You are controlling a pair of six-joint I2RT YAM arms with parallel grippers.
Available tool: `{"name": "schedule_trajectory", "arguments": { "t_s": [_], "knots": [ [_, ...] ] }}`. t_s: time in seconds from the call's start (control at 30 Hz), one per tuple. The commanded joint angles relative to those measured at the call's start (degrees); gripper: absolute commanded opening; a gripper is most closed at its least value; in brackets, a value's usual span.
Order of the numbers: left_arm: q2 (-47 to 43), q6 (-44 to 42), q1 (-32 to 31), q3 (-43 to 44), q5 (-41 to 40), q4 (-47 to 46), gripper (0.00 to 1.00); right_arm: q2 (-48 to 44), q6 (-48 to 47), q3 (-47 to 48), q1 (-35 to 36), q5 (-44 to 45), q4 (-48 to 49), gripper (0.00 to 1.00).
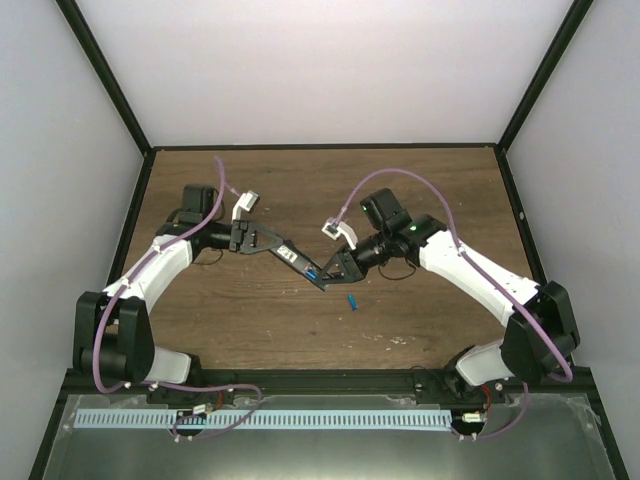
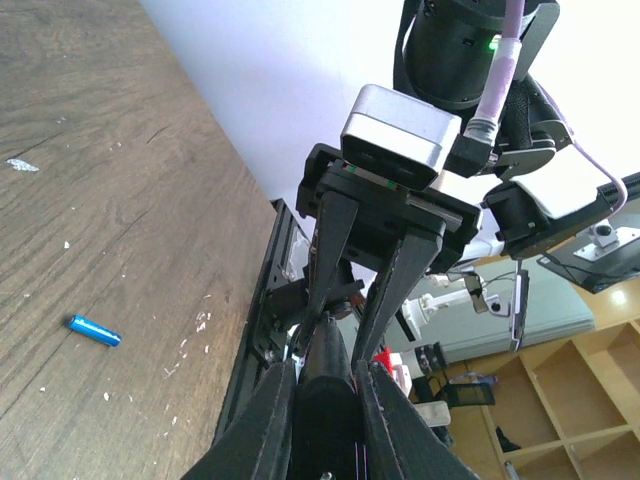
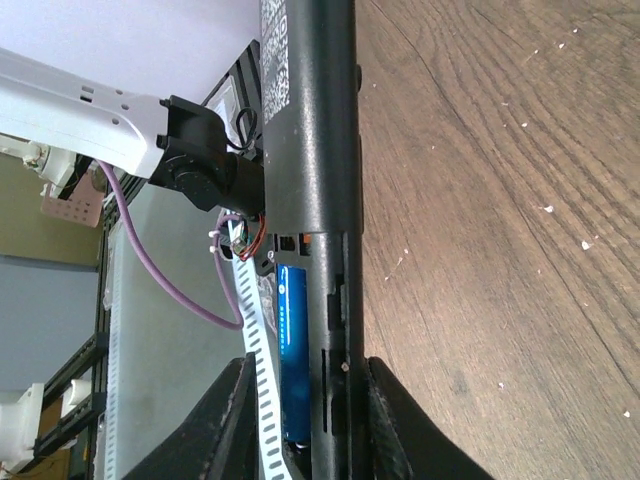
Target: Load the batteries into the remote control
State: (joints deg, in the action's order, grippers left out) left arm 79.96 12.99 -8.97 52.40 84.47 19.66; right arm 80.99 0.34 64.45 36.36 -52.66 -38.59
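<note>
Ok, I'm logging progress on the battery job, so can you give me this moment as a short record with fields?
remote: held above the table
left gripper: shut on the remote
right gripper: jaws either side of the remote's free end, grip unclear
first battery: lying against the remote between the right gripper's jaws, unclear whether seated
second battery: loose on the table, untouched

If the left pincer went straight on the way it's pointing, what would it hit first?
Most likely the right pincer, facing it head-on at the far end of the slim black bar-shaped remote control the left pincer holds. Depth is unclear.
</note>
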Motion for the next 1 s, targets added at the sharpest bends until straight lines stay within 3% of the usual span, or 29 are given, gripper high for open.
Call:
{"name": "schedule_trajectory", "arguments": {
  "t_s": [0.0,0.97],
  "knots": [
    [0.02,-3.02,0.27,0.92,-0.24,1.41,0.0,-1.87,-1.31,0.17,-1.03,-2.19,-0.41,0.21],
    [0.46,-2.27,0.27,1.91,-0.55,1.03,0.0,-0.54,-3.75,-1.17,-1.11,-3.38,-1.45,0.14]
  ]
}}
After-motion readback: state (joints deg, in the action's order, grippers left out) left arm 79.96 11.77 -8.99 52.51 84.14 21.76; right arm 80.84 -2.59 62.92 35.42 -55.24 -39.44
